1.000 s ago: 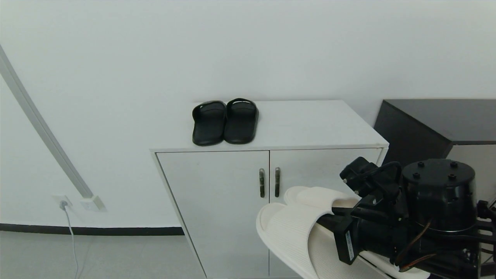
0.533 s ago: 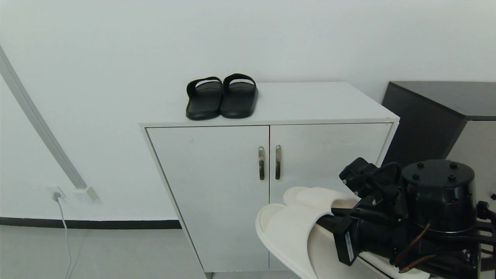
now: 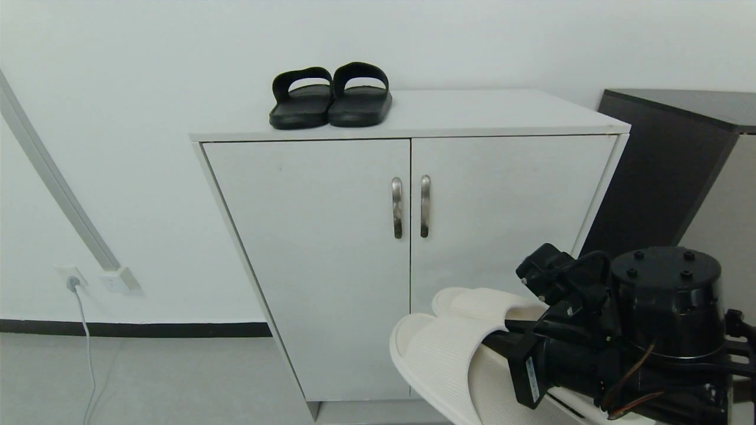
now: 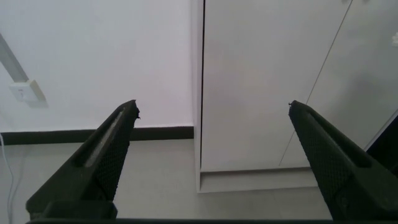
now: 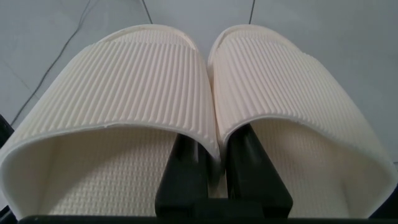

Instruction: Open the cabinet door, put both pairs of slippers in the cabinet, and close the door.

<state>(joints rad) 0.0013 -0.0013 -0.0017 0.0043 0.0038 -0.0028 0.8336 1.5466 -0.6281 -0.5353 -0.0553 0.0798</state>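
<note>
Head view: white slippers (image 3: 449, 354) gripped by right claw (image 3: 502, 339), near right, before the shut cabinet (image 3: 331, 265); black slippers (image 3: 331, 97) on its top, far left.
Left wrist view: left claw (image 4: 211, 109) spread wide, facing cabinet's left corner.
Right wrist view: fingers (image 5: 183, 174) pinch the white slippers' touching inner walls.

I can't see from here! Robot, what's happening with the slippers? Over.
Right gripper shut on white slippers. Left gripper open, empty. Black slippers on top of cabinet. Doors shut, blocking the way in.

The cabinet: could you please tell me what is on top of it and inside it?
The black slippers sit side by side on the cabinet top. The cabinet is shut, so its inside is hidden.
</note>
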